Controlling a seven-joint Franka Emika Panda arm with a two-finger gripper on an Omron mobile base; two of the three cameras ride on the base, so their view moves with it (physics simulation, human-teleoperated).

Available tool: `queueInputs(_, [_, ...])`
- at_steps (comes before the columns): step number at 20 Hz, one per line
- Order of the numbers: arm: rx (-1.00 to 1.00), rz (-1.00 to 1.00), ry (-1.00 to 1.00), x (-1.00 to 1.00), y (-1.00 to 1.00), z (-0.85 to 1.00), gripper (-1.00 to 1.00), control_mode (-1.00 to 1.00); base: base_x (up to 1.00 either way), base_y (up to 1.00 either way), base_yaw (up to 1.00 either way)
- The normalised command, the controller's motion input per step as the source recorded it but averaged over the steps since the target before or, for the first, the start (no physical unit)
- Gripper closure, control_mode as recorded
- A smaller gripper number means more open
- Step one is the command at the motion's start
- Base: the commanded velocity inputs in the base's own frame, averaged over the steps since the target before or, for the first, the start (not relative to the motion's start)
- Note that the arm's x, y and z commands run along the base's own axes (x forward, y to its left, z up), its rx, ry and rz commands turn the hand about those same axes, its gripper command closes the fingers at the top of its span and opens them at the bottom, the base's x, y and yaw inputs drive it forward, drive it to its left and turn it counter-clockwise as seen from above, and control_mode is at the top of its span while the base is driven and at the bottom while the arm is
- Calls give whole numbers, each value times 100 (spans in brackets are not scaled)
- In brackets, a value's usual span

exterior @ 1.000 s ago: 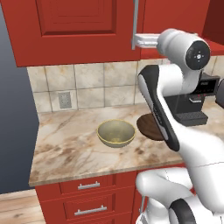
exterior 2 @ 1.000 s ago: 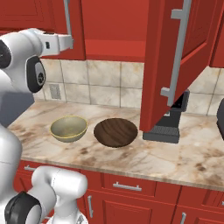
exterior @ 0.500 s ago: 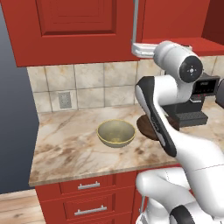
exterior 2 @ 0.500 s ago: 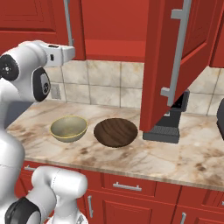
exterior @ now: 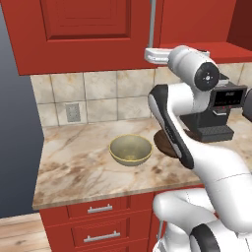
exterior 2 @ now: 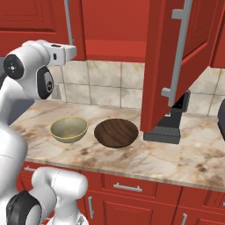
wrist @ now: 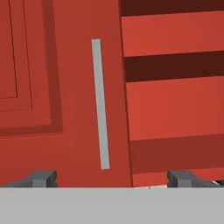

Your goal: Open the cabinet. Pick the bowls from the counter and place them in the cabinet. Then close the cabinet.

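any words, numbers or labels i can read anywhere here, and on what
None can be read.
The coffee machine has a dark panel with small red marks, too blurred to read.
The bowls, counter, cabinet doors and wall outlet carry no text.

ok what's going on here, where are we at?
The white Franka arm has its two-finger gripper raised, open and empty, facing the long silver bar handle of the closed left door of the red wall cabinet. The right door is swung open. Both bowls sit on the beige marble counter: the olive-tan bowl with a yellowish rim and the dark brown wood-grained bowl beside it. Neither is picked yet.
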Motion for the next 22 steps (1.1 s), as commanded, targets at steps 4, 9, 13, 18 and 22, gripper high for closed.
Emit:
queueInputs(4, [0,0,0,39,18,0,-100,-100,0,0,0])
queueInputs(9, [0,0,0,43,6,0,-100,-100,0,0,0])
queueInputs(13, [0,0,-1,49,0,0,-100,-100,0,0,0])
queueInputs(18, [0,0,-2,49,0,0,-100,-100,0,0,0])
queueInputs(22, [0,0,-1,55,0,-2,-100,-100,0,0,0])
